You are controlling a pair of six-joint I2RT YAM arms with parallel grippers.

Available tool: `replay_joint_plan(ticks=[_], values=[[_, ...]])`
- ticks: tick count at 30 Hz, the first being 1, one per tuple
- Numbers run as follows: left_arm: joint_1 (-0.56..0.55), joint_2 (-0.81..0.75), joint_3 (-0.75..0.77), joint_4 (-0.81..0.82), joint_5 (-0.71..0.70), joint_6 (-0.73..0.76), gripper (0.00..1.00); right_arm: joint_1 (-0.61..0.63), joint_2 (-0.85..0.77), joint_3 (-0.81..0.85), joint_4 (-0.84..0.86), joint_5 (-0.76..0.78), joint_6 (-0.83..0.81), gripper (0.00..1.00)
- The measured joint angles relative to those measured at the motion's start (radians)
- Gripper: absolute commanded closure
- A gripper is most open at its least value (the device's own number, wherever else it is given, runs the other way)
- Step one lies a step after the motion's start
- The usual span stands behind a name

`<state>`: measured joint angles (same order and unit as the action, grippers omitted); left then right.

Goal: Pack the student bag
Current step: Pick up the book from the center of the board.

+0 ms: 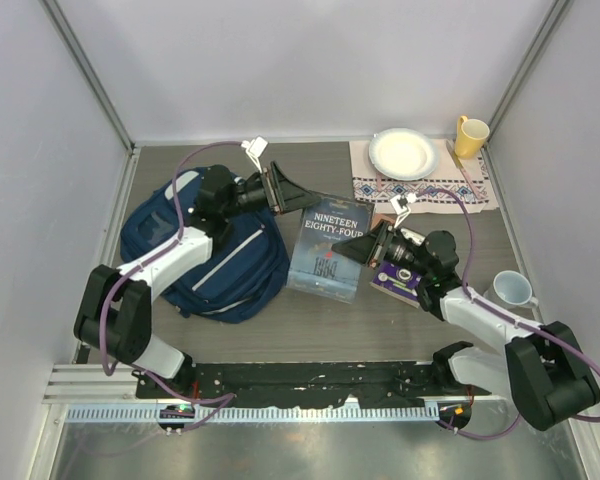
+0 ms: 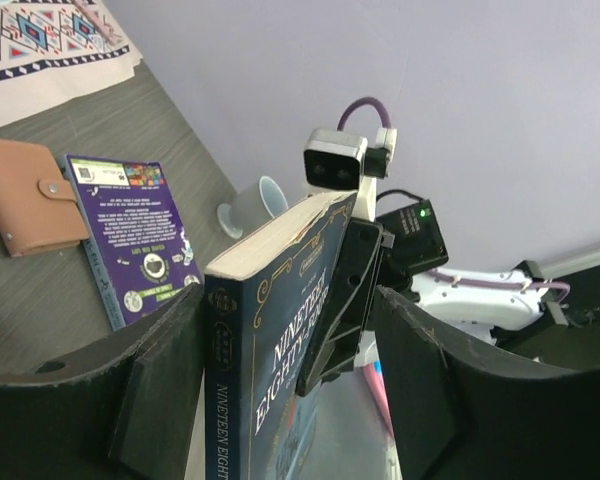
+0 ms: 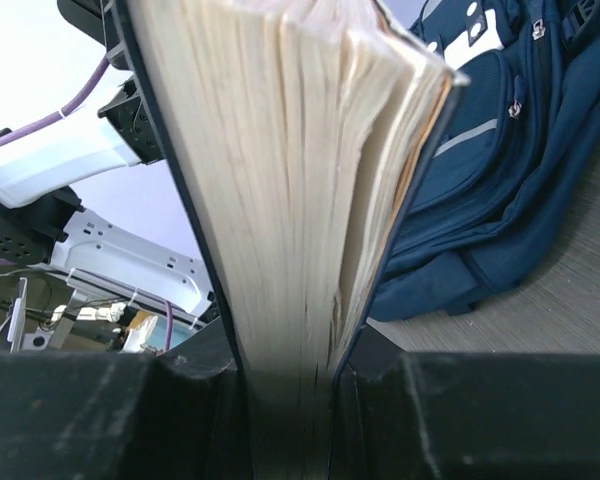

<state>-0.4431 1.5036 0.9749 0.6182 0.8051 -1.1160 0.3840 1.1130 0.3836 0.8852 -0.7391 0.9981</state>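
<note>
The student bag (image 1: 212,258), a navy backpack with pale stripe trim, is seen lying on the left part of the desk (image 1: 310,325), with the left arm reaching across its top. Just beside it on the right, a dark blue paperback (image 1: 328,245) titled Nineteen Eighty-Four is held up off the desk.

The right claw (image 3: 285,410) is clamped on that paperback: in the right wrist view both fingers are pressed against the covers, the cream page edges rising between them and the bag showing behind.

The left claw (image 1: 296,196) is spread apart around the paperback's other end. In the left wrist view a clear gap is seen at one finger (image 2: 420,390), while at the other finger it cannot be told whether the spine is touched.

Beneath the right arm a purple book (image 2: 130,235) lies flat, with a tan wallet (image 2: 25,195) just beside it and a pale mug (image 1: 513,290) near the right edge. At the far right corner a white plate (image 1: 404,152) rests on a patterned cloth (image 1: 455,190), and a yellow mug (image 1: 470,136) stands at the cloth's far corner.
</note>
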Motion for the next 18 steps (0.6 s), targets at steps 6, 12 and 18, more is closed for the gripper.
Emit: replay_joint_plan(ticks=[6,12,18], values=[[-0.01,0.002,0.024,-0.058,0.087,0.06,0.29,0.0,0.047,0.039,0.009,-0.067,0.003,0.99],[-0.037,0.002,0.024,-0.147,0.146,0.134,0.36,0.0,0.074,0.089,0.005,-0.13,0.002,0.99],[-0.049,0.005,0.043,-0.23,0.173,0.193,0.87,0.0,0.083,0.133,-0.053,-0.176,-0.041,0.96]])
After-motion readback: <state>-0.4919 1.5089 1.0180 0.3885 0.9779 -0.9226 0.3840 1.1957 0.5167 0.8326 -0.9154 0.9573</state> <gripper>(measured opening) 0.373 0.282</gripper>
